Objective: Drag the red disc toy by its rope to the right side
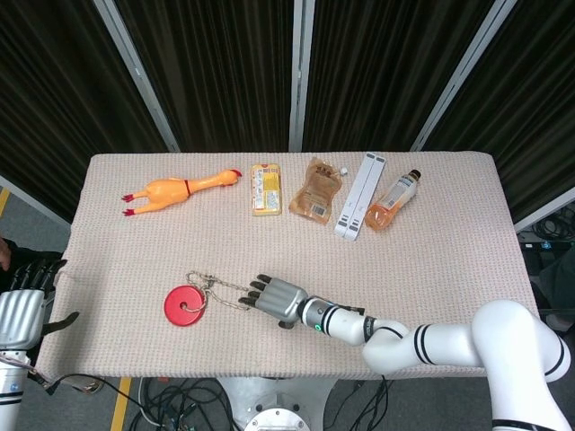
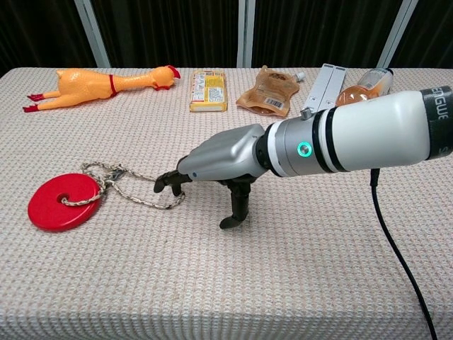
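red disc toy [image 2: 63,201], yellow-orange rubber chicken [image 2: 99,83], possibly beige woven tablecloth [image 2: 283,283]

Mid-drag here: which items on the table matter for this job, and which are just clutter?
Job: red disc, rope, right hand.
Clutter: rubber chicken, yellow packet, brown pouch, white box, bottle.

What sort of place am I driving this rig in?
Probably a robot test or data-collection booth, not a home: one cloth-covered table against black curtains, loose cables on the floor, and unrelated props lined up, such as a rubber chicken and a drink bottle.
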Available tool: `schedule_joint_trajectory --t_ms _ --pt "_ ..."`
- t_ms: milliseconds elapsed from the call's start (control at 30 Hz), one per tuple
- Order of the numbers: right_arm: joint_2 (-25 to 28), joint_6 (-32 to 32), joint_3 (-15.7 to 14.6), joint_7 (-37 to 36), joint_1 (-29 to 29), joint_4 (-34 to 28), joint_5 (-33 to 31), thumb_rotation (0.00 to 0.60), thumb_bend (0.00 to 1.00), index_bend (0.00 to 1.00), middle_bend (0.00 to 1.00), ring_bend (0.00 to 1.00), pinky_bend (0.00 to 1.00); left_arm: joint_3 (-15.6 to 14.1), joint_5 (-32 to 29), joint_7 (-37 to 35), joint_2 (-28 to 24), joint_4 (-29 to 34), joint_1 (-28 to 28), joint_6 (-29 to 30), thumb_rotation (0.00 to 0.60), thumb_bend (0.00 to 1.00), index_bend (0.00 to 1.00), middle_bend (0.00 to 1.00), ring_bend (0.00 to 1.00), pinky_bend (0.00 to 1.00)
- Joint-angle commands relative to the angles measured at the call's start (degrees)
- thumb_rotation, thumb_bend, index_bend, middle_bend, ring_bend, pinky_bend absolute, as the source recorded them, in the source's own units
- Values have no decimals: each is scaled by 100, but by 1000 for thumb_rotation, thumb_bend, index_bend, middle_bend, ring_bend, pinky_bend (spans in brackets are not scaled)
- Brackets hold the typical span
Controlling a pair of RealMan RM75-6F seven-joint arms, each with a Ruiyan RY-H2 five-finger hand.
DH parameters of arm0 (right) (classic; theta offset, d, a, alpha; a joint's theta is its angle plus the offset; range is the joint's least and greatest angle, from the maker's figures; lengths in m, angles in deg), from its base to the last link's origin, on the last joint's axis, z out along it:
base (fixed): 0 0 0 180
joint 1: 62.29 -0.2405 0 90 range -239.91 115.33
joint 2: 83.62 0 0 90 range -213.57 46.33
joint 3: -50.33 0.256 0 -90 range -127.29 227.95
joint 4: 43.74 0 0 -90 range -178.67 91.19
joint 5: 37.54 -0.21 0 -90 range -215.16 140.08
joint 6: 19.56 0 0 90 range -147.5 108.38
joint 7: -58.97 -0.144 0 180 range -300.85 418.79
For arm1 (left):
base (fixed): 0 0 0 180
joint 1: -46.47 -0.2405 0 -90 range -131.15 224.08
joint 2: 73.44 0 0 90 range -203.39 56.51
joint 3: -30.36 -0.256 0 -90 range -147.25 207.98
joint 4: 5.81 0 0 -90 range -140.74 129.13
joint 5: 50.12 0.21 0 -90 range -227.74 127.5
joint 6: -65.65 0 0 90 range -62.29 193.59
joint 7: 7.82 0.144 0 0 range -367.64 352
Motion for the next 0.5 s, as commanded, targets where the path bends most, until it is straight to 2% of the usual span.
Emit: schedule_joint_trajectory --t_ms 33,500 --pt "38 -34 -34 3 -11 -18 -30 600 222 0 270 0 0 -1 6 7 2 5 1 2 600 22 163 172 97 144" --pt "24 -209 -107 30 -87 57 -164 600 312 0 479 0 0 7 -8 40 13 -5 -1 -14 600 21 163 173 97 144"
